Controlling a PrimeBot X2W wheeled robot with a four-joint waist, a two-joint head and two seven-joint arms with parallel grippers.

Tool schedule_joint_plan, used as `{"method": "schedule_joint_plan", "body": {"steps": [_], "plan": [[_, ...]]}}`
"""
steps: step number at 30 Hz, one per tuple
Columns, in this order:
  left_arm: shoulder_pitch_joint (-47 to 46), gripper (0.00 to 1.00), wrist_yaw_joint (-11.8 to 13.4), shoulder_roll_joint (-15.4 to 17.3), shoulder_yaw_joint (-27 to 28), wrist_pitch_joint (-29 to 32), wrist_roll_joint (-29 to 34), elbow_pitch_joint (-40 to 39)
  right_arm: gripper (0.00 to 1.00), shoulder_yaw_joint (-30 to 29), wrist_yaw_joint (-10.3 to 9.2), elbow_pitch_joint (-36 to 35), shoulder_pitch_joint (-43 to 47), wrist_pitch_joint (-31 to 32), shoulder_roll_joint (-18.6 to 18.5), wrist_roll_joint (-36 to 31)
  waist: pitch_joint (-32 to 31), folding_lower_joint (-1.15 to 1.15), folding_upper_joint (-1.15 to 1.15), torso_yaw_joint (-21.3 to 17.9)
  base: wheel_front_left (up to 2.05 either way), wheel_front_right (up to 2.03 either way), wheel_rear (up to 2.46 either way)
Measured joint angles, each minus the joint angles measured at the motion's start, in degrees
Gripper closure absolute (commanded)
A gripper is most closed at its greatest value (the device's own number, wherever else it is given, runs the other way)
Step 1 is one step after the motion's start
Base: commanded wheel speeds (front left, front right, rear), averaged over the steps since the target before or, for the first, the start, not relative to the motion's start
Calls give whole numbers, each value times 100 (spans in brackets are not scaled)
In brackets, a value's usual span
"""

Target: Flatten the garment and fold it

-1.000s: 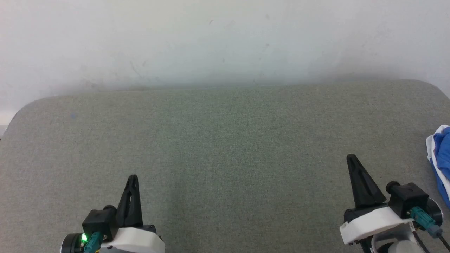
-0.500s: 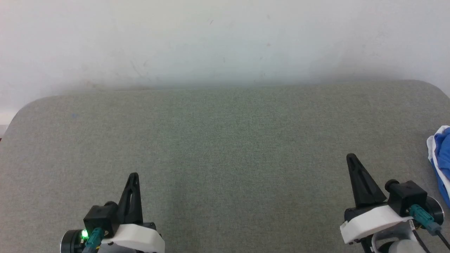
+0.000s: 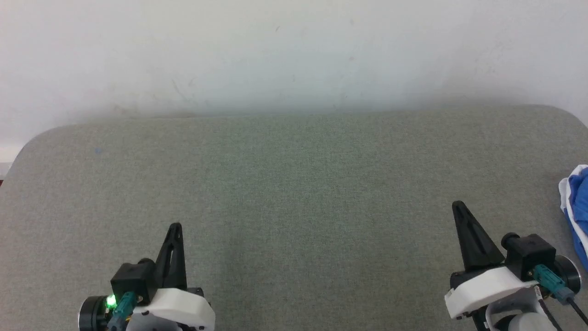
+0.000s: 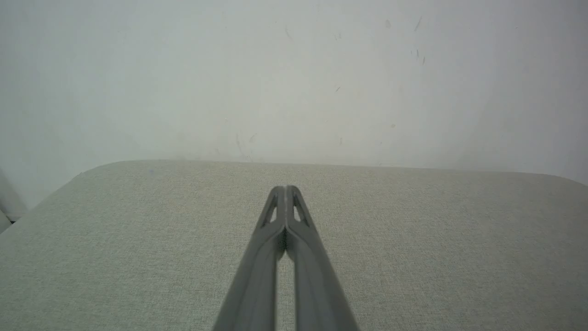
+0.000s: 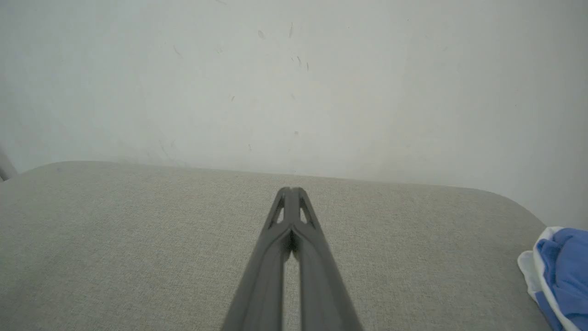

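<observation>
The garment [image 3: 576, 211] lies bunched at the far right edge of the grey-green padded surface, showing blue and white fabric; most of it is cut off by the head view's edge. It also shows as the garment [image 5: 558, 276] at the lower right of the right wrist view. My right gripper [image 3: 458, 208] hovers low at the right, shut and empty, a short way left of the cloth. My left gripper [image 3: 175, 228] sits at the lower left, shut and empty, far from the cloth. Both wrist views show the fingertips pressed together: left gripper [image 4: 285, 189], right gripper [image 5: 290, 191].
The grey-green padded surface [image 3: 294, 184] spans the view, with rounded far corners. A scuffed white wall [image 3: 294, 50] rises directly behind its far edge.
The left gripper has crept slightly forward. The garment sits a touch further toward the right edge of the head view. Both grippers stay shut.
</observation>
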Motion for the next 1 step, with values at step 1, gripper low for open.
{"method": "schedule_joint_plan", "body": {"steps": [1], "plan": [[-1,100,0,0,3,24,7,-3,100,-1,0,-4,0,16,0,-3,0,0,0,1,0,0,0]]}}
